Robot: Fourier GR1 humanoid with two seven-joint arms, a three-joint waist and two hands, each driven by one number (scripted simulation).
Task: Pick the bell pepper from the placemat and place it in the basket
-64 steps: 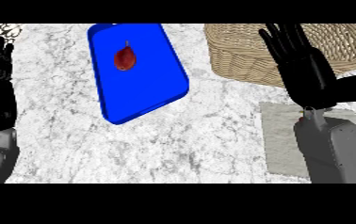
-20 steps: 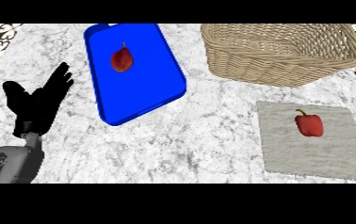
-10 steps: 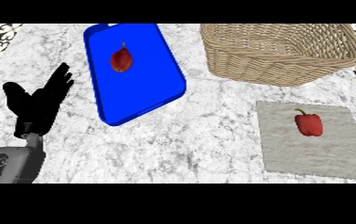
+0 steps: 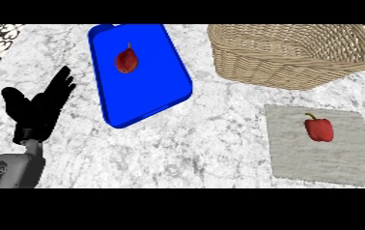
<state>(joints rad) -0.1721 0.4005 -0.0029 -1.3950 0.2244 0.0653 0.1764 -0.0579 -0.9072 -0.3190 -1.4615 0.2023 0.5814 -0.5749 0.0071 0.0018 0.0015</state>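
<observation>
A red bell pepper [image 4: 318, 129] with a green stem lies on a grey placemat [image 4: 306, 162] at the right of the counter. Behind it stands a woven wicker basket [image 4: 285, 64], with nothing visible inside. My left hand [image 4: 37, 109] rests open at the left edge, fingers up, far from the pepper. The right hand does not show.
A blue tray [image 4: 143, 93] lies at the centre left with a dark red fruit [image 4: 126, 61] on it. A white patterned object [image 4: 8, 32] peeks in at the top left corner. The counter top is white marble.
The right hand, raised in front of the basket 3.2 s ago, has left the view, uncovering the pepper and placemat. The left hand has come in at the left and holds still.
</observation>
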